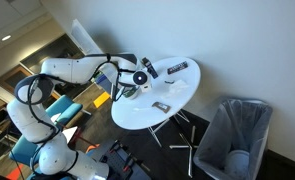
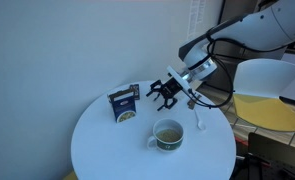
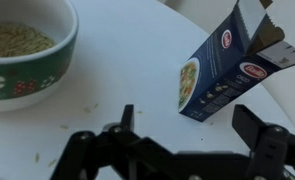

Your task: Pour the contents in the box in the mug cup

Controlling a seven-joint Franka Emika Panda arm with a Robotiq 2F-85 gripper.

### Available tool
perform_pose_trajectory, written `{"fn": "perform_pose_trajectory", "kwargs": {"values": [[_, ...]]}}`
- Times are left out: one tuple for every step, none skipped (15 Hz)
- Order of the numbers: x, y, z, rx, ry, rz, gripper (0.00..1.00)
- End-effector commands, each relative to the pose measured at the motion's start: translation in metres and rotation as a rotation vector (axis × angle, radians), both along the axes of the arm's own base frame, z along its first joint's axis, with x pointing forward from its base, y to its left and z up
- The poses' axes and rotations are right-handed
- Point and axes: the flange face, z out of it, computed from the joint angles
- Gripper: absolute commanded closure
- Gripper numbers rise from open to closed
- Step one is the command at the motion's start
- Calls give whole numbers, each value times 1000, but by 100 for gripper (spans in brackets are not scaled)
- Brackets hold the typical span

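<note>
The box (image 2: pixel 123 105) is a small dark blue carton standing upright on the white round table (image 2: pixel 97 150). In the wrist view the box (image 3: pixel 222 65) has its top flaps open. The mug cup (image 2: pixel 168 134) stands near the table's front, apart from the box. In the wrist view the mug cup (image 3: pixel 17 50) is green with a light rim and holds pale small grains. My gripper (image 2: pixel 167 92) hovers beside the box and behind the mug cup, open and empty. In the wrist view the gripper (image 3: pixel 190 125) has its fingers spread, with the box just beyond them. In an exterior view the gripper (image 1: pixel 137 78) leaves the box and mug in sight.
A flat dark oblong with white marks (image 1: pixel 177 68) and a small grey piece (image 1: pixel 159 104) lie on the table (image 1: pixel 177 95). A grey bin (image 1: pixel 232 140) stands on the floor beside it. A yellow seat (image 2: pixel 262 95) is behind the table. Crumbs lie by the mug.
</note>
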Motion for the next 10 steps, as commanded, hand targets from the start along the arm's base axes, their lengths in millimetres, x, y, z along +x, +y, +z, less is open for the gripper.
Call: {"fn": "perform_pose_trajectory", "kwargs": {"values": [[4, 1, -3, 43, 5, -22, 0], [7, 2, -7, 71, 9, -34, 0], [9, 3, -10, 82, 11, -39, 0], [10, 3, -11, 87, 14, -41, 0], [11, 3, -10, 91, 16, -44, 0], [14, 1, -9, 111, 27, -72, 0], [17, -3, -9, 150, 58, -108, 0], [21, -9, -9, 198, 99, -143, 0], [23, -13, -7, 241, 129, -162, 0], [25, -17, -6, 275, 151, -187, 0]]}}
